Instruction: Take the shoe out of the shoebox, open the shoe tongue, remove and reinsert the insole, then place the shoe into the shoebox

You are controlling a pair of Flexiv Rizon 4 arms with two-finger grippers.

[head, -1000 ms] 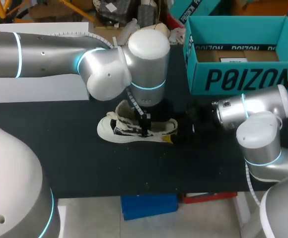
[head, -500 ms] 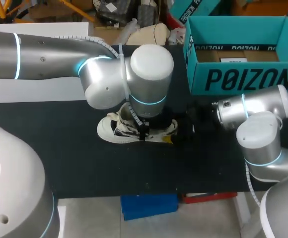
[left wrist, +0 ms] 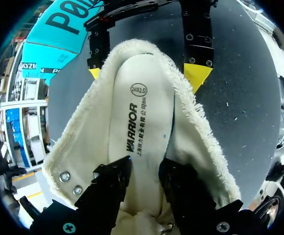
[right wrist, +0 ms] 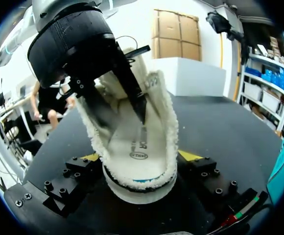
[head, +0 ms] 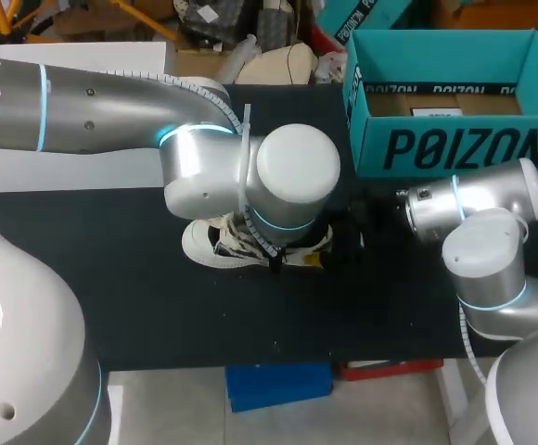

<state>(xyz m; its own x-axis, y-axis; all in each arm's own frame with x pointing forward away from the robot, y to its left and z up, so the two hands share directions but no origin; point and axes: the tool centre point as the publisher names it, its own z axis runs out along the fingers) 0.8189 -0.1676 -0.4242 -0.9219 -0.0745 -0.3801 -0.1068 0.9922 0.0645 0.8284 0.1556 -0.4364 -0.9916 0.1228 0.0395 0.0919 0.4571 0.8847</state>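
A white fleece-lined shoe (head: pixel 204 246) stands upright on the black table, mostly hidden under my left arm's wrist. In the left wrist view its mouth (left wrist: pixel 196 132) faces the camera, with the white printed insole (left wrist: pixel 139 112) lying inside. My left gripper (left wrist: pixel 144 166) reaches into the mouth, its black fingers (left wrist: pixel 115 178) apart over the insole, open. My right gripper (right wrist: pixel 139 156) is shut on the shoe's heel (right wrist: pixel 169 144), one yellow tip on each side. The teal shoebox (head: pixel 454 144) stands open at the back right.
Bare black tabletop (head: pixel 158 306) stretches in front of the shoe and to its left. A white panel (head: pixel 65 167) lies along the back left. My right arm's elbow (head: pixel 487 255) stands just in front of the shoebox.
My left arm's wrist has shifted right and toward the table's front, covering more of the shoe. The shoe and my right arm have stayed in place.
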